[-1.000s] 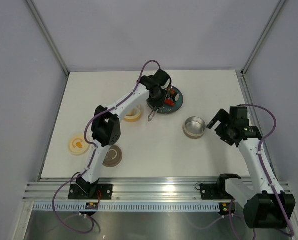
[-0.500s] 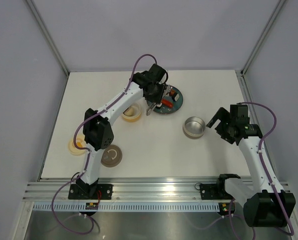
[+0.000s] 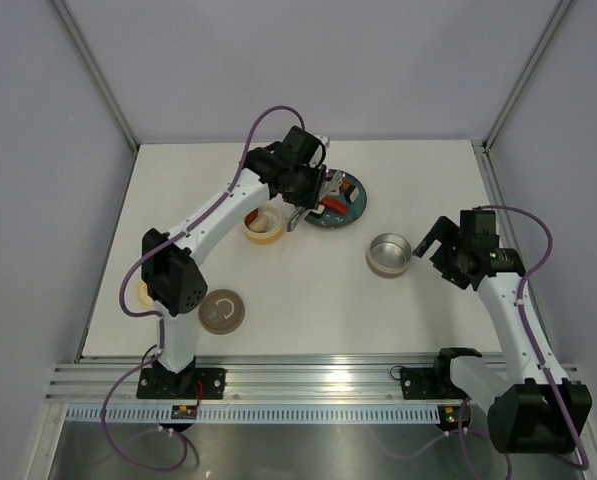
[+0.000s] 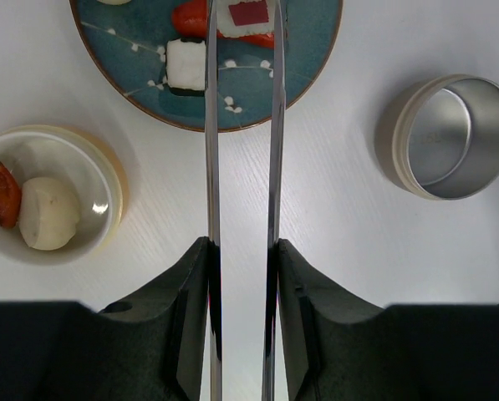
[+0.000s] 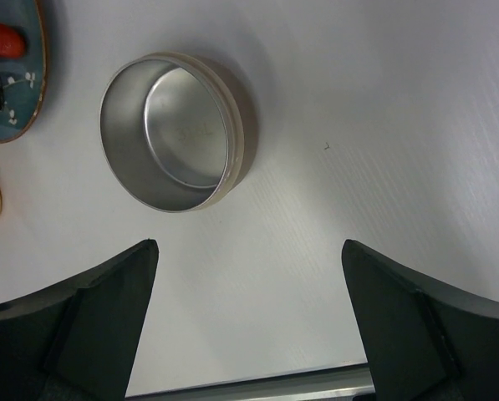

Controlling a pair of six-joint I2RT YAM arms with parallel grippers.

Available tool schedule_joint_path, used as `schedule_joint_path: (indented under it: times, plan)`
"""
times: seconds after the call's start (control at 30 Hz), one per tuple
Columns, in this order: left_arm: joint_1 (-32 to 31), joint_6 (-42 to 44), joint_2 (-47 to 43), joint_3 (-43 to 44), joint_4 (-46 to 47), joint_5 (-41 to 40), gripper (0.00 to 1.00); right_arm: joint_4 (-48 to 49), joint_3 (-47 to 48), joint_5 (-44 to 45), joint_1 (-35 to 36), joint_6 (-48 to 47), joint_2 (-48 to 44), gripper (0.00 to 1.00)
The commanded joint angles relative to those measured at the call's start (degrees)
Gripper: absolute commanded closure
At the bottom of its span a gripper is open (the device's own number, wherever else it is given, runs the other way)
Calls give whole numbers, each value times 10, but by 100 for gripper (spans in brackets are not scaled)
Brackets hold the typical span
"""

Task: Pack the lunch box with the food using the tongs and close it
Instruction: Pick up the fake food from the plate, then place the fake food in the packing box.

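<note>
My left gripper [image 4: 242,246] is shut on the tongs [image 4: 211,150], whose two thin silver arms run up the left wrist view with a gap between them. Their tips hang over the teal plate [image 4: 316,50], either side of a red-topped sushi piece [image 4: 247,12]. Also on the plate are a white-and-black sushi bit [image 4: 186,65] and a red sausage [image 4: 189,15]. The round cream lunch box bowl [image 4: 107,180] holds a cream bun [image 4: 50,213] and a red-orange piece [image 4: 0,192]. From above, the left gripper [image 3: 308,192] is at the plate's [image 3: 350,212] left edge. My right gripper [image 5: 249,276] is open near the metal container [image 5: 178,129].
The empty metal container [image 3: 388,253] sits right of centre, just left of the right gripper [image 3: 433,240]. A brown lid [image 3: 221,311] lies near the front left. A cream lid [image 3: 143,292] is partly hidden behind the left arm. The cream bowl [image 3: 263,225] is left of the plate.
The left arm's elbow swung to the left and its wrist shifted slightly left and back at the plate's edge, still holding the tongs. The right arm has not moved.
</note>
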Motion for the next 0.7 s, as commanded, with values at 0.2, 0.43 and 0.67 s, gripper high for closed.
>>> schedule_joint_path:
  times: [0.2,0.43,0.67]
  plan:
    - [-20,-7,-68,-6,36,29,83,30,4,-19,-9,58,139,1]
    - [-55,-15,-86,-28,45,47,83,75,-27,-30,-72,92,148,1]
    - [-124,-26,-79,-47,63,59,82,71,-32,-27,-94,95,129,1]
